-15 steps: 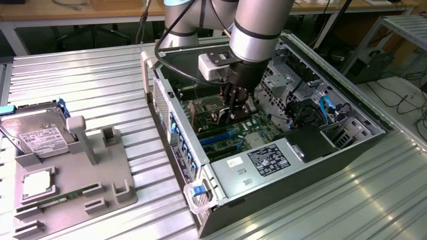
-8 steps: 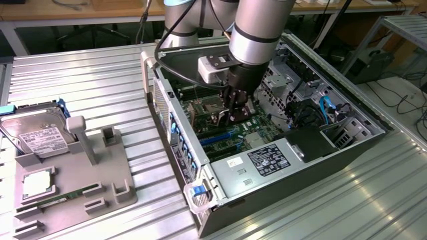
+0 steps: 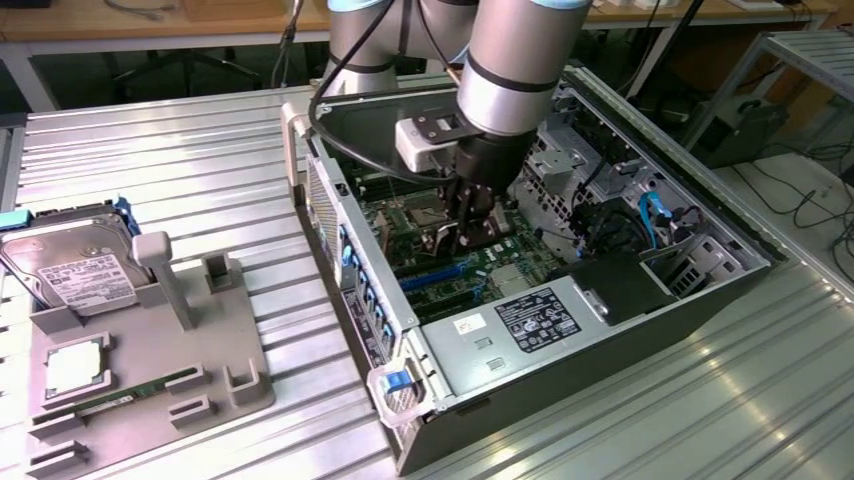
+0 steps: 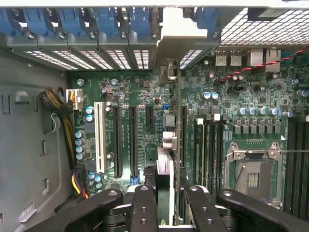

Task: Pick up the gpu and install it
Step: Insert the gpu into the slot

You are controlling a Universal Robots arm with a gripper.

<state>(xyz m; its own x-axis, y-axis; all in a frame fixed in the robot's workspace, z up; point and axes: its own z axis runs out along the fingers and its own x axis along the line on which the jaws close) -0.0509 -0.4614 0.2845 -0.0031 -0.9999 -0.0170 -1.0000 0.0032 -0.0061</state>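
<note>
My gripper (image 3: pixel 466 222) has reached down into the open computer case (image 3: pixel 534 330), just above the motherboard (image 4: pixel 135 87). It is shut on the gpu (image 4: pixel 167 159), which I see edge-on as a thin card running between the black fingers (image 4: pixel 145 208) toward the case's rear slot openings. The card's silver end bracket (image 4: pixel 169 34) stands at the rear wall, between the blue slot clips. The card lies along the black expansion slots; whether its edge sits in a slot is hidden. In the exterior view the gpu (image 3: pixel 451 240) is a small piece below the fingers.
A grey fixture tray (image 3: pixel 200 340) on the exterior view's left carries a silver hard drive (image 3: pixel 74 265), a processor (image 3: pixel 74 365) and a RAM stick (image 3: pixel 127 395). Inside the case are a white slot (image 4: pixel 100 137), yellow-black cables (image 4: pixel 63 116) and the empty processor socket (image 4: pixel 253 176).
</note>
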